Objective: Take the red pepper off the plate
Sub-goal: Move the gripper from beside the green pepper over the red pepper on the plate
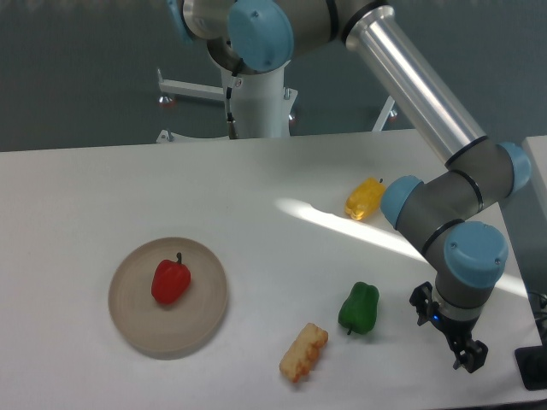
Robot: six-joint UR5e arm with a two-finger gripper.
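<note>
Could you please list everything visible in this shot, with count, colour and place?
glossy red bell pepper: one, red with dark stem, lying on the plate, slightly left of its centre
round beige disc plate: one, beige-tan, front left of the table
glossy green bell pepper: one, green, front right, apart from the plate
ridged tan pastry-like toy food: one, tan-orange, front centre, left of the green pepper
translucent yellow pepper: one, yellow, right of centre, further back
white table: one, white
robot arm: one, silver with blue joints, reaching down at right
end effector: one, dark, at the table's front right; finger state unclear
</note>
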